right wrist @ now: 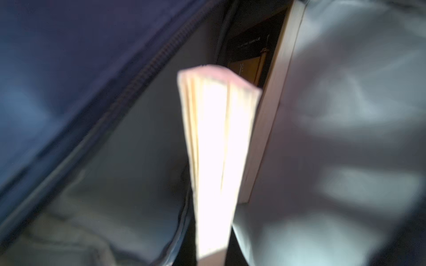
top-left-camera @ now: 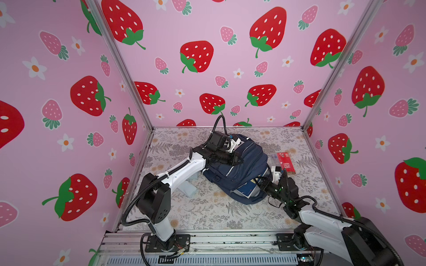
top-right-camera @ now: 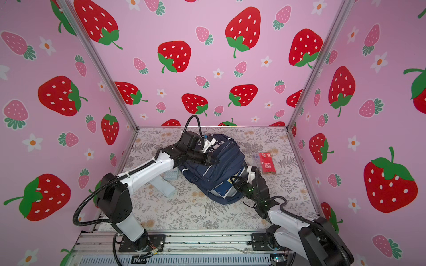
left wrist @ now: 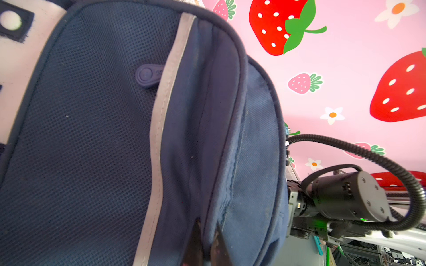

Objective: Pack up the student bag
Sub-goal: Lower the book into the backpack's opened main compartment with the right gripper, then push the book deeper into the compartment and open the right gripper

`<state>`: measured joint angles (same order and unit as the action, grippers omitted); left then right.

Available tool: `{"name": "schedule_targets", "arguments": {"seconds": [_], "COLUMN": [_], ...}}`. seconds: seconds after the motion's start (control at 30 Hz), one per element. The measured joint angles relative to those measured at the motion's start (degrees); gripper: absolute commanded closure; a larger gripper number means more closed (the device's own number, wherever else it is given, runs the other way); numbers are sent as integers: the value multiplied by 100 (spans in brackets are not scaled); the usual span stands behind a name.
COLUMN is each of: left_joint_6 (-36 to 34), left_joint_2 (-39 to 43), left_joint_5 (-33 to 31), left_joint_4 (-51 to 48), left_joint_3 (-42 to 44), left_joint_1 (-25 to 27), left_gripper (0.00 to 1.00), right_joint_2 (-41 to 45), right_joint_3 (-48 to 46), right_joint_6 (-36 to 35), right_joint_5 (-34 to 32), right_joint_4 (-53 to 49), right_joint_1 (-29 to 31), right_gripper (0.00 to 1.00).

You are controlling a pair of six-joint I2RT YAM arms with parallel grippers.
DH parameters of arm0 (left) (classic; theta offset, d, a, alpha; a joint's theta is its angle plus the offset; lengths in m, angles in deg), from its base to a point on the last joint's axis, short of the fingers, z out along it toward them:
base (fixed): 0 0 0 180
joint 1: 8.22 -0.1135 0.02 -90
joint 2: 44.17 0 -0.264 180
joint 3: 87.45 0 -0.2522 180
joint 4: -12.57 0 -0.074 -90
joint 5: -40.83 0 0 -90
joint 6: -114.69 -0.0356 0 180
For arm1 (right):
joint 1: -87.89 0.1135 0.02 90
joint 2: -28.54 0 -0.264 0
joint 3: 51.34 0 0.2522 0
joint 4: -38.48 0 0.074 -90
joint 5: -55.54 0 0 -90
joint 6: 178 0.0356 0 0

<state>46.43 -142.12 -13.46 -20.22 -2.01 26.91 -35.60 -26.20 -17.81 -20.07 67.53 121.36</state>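
The navy student bag (top-left-camera: 242,170) lies on the floral table in both top views, its open mouth facing my right arm. My left gripper (top-left-camera: 239,160) is shut on a fold of the bag's blue fabric (left wrist: 230,184) beside a grey stripe, as the left wrist view shows (left wrist: 207,244). My right gripper (top-left-camera: 258,182) is shut on a book (right wrist: 216,149), gripping it across its pale page edge (right wrist: 211,248). The book with its blue cover (top-left-camera: 250,187) sits partly inside the bag's mouth. A second book (right wrist: 272,115) stands deeper inside against the grey lining (right wrist: 115,172).
A red packet (top-left-camera: 287,162) and a clear case (top-left-camera: 275,159) lie on the table right of the bag. Pale blue translucent items (top-left-camera: 190,188) rest under my left forearm. Strawberry-print walls close in three sides; a metal rail (top-left-camera: 230,239) runs along the front.
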Motion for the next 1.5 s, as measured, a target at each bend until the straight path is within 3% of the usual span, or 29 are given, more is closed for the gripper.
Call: {"name": "schedule_targets", "arguments": {"seconds": [0.43, 0.6, 0.7, 0.8, 1.03, 1.23, 1.5], "left_joint_6": [-85, -94, -94, -92, -92, -94, -94], "left_joint_2": [15, 31, 57, 85, 85, 85, 85], "left_joint_5": [-7, -2, 35, 55, 83, 85, 92], "left_joint_4": [-52, -68, -92, -107, -142, -151, -168], "left_joint_3": [0, 0, 0, 0, 0, 0, 0], "left_joint_1": [-7, -39, -87, -140, -168, -168, -168], "left_gripper": [100, 100, 100, 100, 100, 100, 100], "right_joint_2": [-2280, -2782, -2796, -2638, -1921, -2105, -2671], "right_joint_3": [944, 1047, 1110, 1141, 1373, 1408, 1700], "right_joint_6": [212, 310, 289, 245, 0, -39, -90], "right_joint_5": [-433, -426, -402, -407, -627, -682, -490], "right_joint_4": [1429, 1633, 1539, 1231, -240, -601, -457], "right_joint_1": [197, 208, 227, 238, 238, 243, 273], "right_gripper": [100, 59, 44, 39, 42, 79, 85]}}
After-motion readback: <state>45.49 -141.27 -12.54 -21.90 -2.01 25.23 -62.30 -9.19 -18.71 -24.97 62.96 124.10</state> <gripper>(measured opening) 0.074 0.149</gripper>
